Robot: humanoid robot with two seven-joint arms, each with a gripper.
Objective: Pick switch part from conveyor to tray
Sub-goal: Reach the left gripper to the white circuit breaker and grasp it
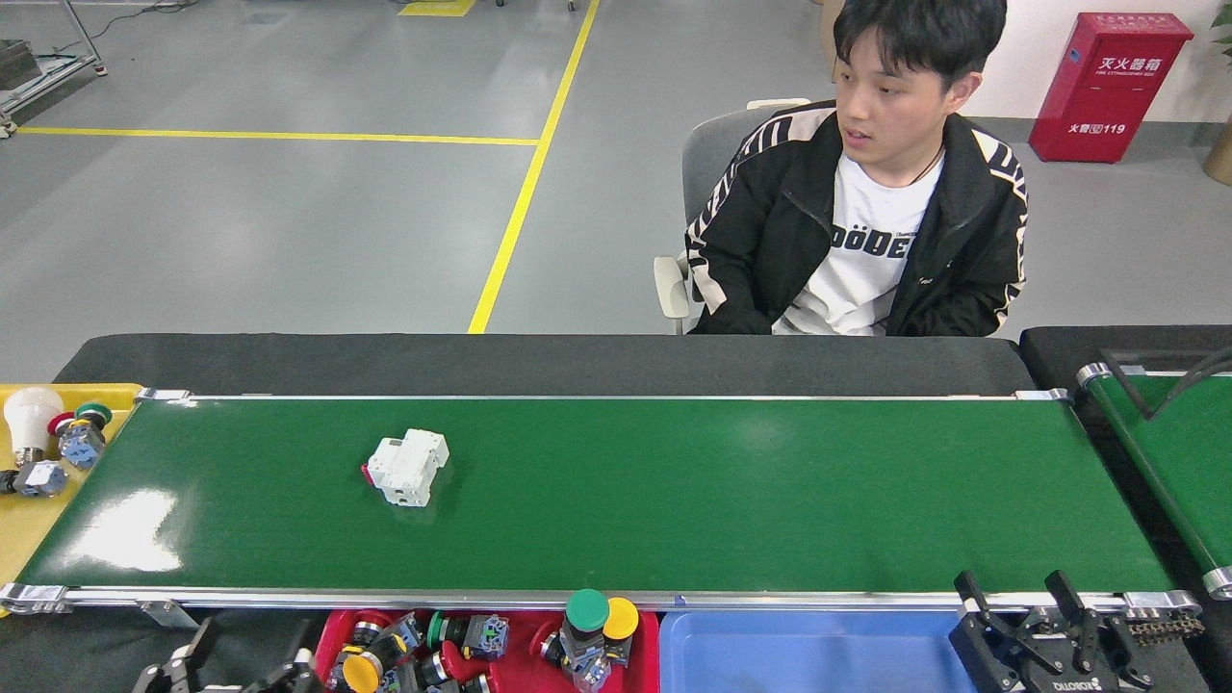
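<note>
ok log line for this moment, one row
left gripper: open, beside red tray | right gripper: open, idle | conveyor: white breaker only | tray: button switches

The tray (332, 635) and the blue bin (799, 654) beside it are cut off by the lower frame edge, and the tray's far rim is hidden behind the near rail of the conveyor (597, 500). The left end effector (231, 674) shows only its finger tops at the bottom edge, and the right end effector (1044, 645) is likewise clipped. The yellow tray (24, 539) and the second belt (1169, 452) run out of frame at the sides.
</note>
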